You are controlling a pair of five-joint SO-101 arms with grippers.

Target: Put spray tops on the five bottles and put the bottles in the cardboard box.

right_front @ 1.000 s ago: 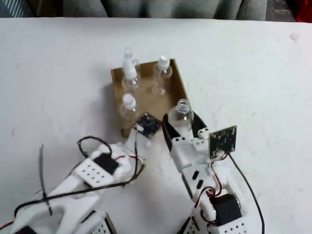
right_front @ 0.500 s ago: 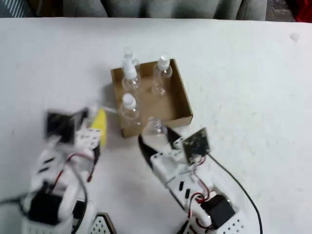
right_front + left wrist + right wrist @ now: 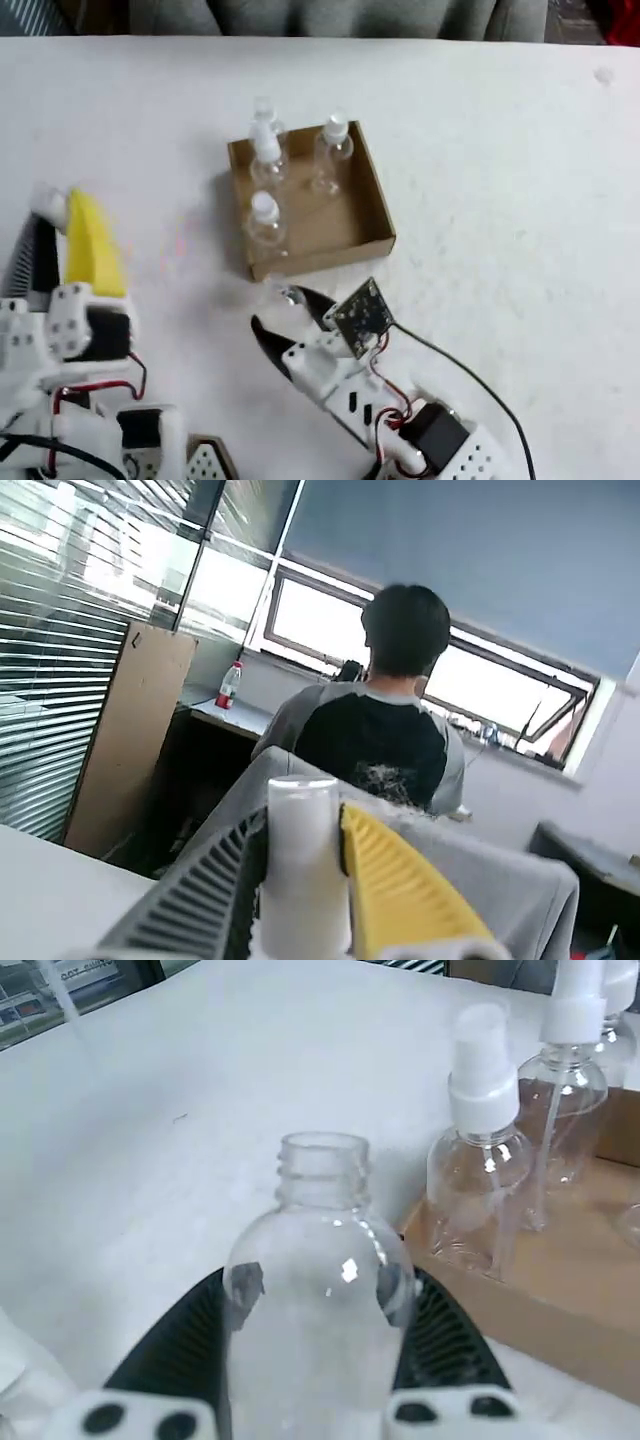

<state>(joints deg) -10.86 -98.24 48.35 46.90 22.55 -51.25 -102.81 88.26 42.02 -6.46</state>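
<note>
The right gripper is clamping the capless bottle just before the cardboard box; the left gripper, closed on a spray top, is sitting well apart on the bottle's left, probably needing to cross rightward.

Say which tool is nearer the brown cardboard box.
Right. Right tool, holding a clear uncapped bottle, is just off the cardboard box; left tool, with a white spray top, is far aside.

The uncapped bottle is clear, glossy plastic, as are the capped bottles in the matt brown cardboard box. The spray top is smooth white plastic. The right hand has ribbed black plastic fingers. The worktop looks white and matt.
</note>
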